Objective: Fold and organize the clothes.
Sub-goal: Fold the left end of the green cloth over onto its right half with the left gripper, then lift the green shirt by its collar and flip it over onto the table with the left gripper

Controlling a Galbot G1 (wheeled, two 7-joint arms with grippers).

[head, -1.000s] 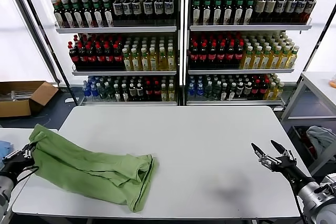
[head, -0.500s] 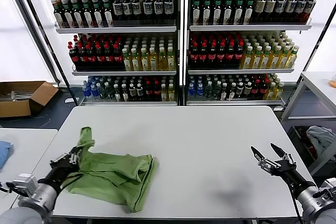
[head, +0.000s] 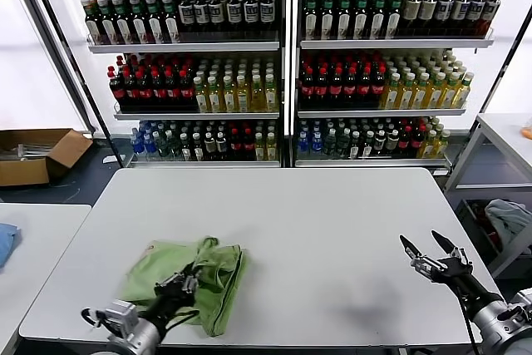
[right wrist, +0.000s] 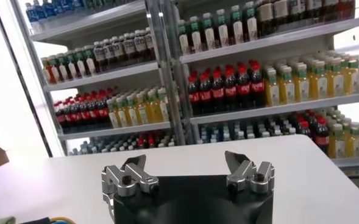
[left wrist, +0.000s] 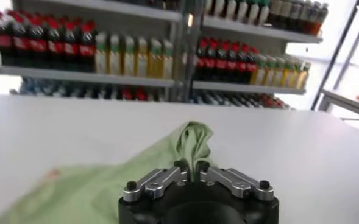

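One light green shirt (head: 218,262) lies bunched in a heap on the near left part of the white table (head: 316,222). My left gripper (head: 183,282) is moving over the heap. In the left wrist view the gripper (left wrist: 190,169) has its jaws close together, with a ridge of the green shirt (left wrist: 194,137) pinched between them. The rest of the fabric lies to the left. My right gripper (head: 418,239) hovers open over the table's near right corner, far from the shirt. Nothing is between its fingers in the right wrist view (right wrist: 184,159).
Shelves of bottles (head: 283,64) stand behind the table. A cardboard box (head: 37,154) lies on the floor at the far left. A second white table (head: 33,234) adjoins on the left. Cloth in a bin (head: 509,218) sits beyond the right edge.
My left gripper has carried the shirt's left end rightward from the table's left edge and down onto the rest. The spread-out shirt is now a compact heap. The right arm has barely moved.
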